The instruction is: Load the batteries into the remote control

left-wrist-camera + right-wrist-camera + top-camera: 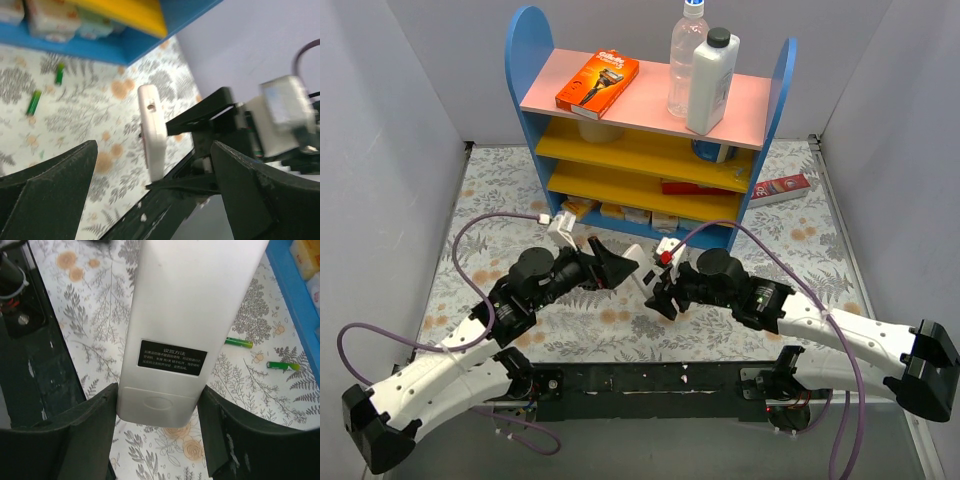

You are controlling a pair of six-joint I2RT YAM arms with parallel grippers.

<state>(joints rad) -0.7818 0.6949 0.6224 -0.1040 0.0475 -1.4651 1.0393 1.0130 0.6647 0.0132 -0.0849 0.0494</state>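
Remote control (192,315), slim white plastic bar with black label (172,357), clamped at one end in right pincer (160,405) above floral worktop (90,340), left pincer (153,147) gaping empty, green cylindrical batteries (239,343) lying on it.

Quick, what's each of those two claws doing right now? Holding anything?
Left gripper: jaws open, holding nothing.
Right gripper: jaws closed on the remote control.
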